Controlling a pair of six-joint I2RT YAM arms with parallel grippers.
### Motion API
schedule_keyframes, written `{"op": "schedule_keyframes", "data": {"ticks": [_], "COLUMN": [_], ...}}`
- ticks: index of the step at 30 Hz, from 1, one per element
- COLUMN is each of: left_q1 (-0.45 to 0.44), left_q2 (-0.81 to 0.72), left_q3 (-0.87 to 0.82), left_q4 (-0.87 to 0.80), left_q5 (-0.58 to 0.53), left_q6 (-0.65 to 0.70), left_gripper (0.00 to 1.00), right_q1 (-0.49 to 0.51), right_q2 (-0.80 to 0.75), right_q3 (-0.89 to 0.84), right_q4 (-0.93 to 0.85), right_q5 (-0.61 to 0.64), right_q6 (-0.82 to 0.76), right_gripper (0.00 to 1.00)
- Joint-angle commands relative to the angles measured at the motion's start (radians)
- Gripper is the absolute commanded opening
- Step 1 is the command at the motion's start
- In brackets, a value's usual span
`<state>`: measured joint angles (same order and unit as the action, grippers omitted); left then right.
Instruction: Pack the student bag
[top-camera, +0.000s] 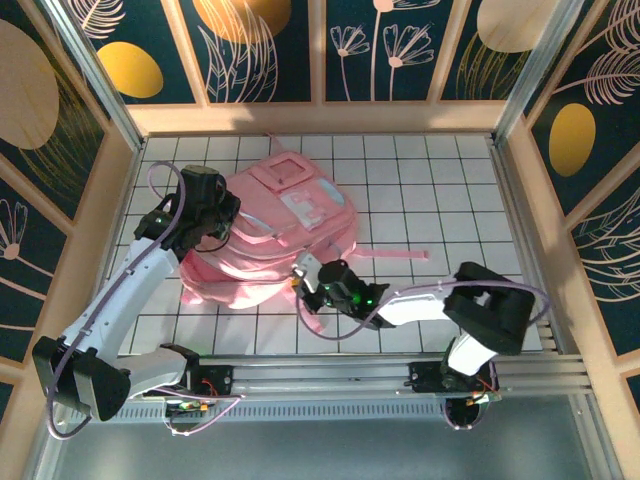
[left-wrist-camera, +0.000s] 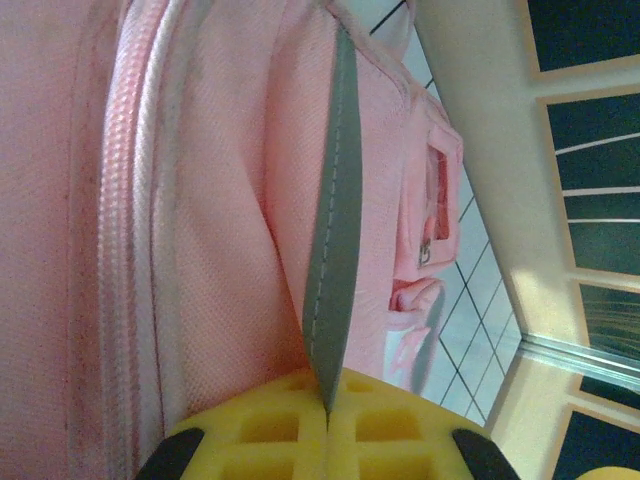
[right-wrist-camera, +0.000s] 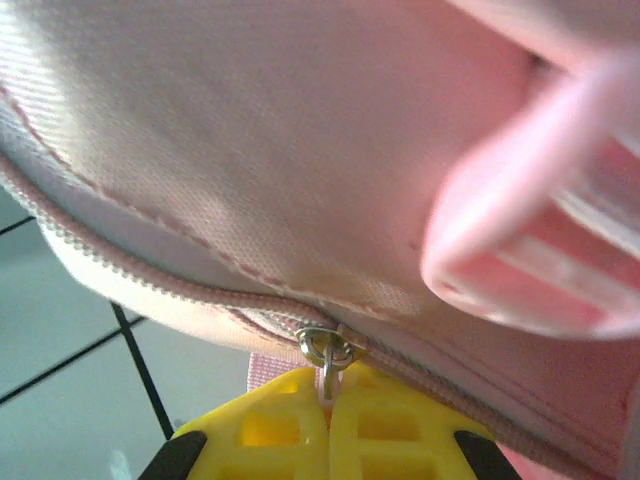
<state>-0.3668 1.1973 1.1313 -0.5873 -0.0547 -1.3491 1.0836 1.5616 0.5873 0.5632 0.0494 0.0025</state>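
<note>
The desk (top-camera: 440, 180) is white and gridded, boxed in by a wooden frame (top-camera: 315, 117) with dark panels (top-camera: 265, 50) painted with flowers and gold ovals. The student bag (top-camera: 270, 235) lies flat on the left-centre of that desk, front side up. A pale blue-white patch (top-camera: 305, 208) shows on its front, and one pink strap (top-camera: 395, 253) trails right across the tiles. Whatever it holds is hidden under the fabric.

At the bag's left edge, my left fingers (left-wrist-camera: 315, 432) are pinched tight on a grey stitched trim (left-wrist-camera: 335, 230) that runs up between two pink folds. A small framed pocket window (left-wrist-camera: 438, 190) sits beyond it.

At the near edge, my right fingers (right-wrist-camera: 318, 425) are pressed together on the zip pull (right-wrist-camera: 326, 378). It hangs from a small metal slider (right-wrist-camera: 327, 348) on the zip line (right-wrist-camera: 120, 262).
</note>
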Motion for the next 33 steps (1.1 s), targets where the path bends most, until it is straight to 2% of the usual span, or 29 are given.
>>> {"op": "schedule_keyframes", "data": {"ticks": [1, 6, 9, 13, 17, 20, 26, 29, 33], "left_q1": [-0.003, -0.023, -0.088, -0.121, -0.132, -0.132, -0.132, -0.131, -0.127], "left_q2": [-0.035, -0.008, 0.017, 0.039, 0.02, -0.004, -0.048, -0.051, -0.02], "left_q3": [-0.003, -0.057, -0.068, -0.128, -0.153, -0.153, -0.2, -0.187, -0.115], "left_q4": [0.032, 0.106, 0.139, 0.211, 0.256, 0.26, 0.258, 0.236, 0.204], "left_q5": [-0.071, 0.041, 0.027, 0.054, 0.025, -0.006, -0.057, -0.096, -0.087], "left_q6": [0.041, -0.009, -0.026, -0.103, -0.16, -0.168, -0.158, -0.084, 0.102], "left_gripper": [0.0, 0.0, 0.0, 0.0, 0.0, 0.0, 0.0, 0.0, 0.33], "right_q1": [-0.072, -0.168, -0.18, -0.123, 0.0, 0.056, 0.066, 0.028, -0.02], "right_q2": [-0.088, -0.142, -0.151, -0.166, -0.122, -0.077, -0.066, -0.11, -0.176], "right_q3": [-0.03, -0.036, -0.03, -0.052, -0.008, 0.037, 0.032, -0.013, -0.054], "right_q4": [-0.026, -0.077, -0.118, -0.111, -0.089, -0.068, -0.042, -0.027, -0.049], "right_q5": [-0.001, -0.02, -0.027, -0.135, -0.159, -0.158, -0.139, -0.141, -0.149], "right_q6": [-0.008, -0.027, -0.061, -0.083, -0.096, -0.075, -0.066, -0.036, -0.021], "right_gripper": [0.0, 0.0, 0.0, 0.0, 0.0, 0.0, 0.0, 0.0, 0.0]}}
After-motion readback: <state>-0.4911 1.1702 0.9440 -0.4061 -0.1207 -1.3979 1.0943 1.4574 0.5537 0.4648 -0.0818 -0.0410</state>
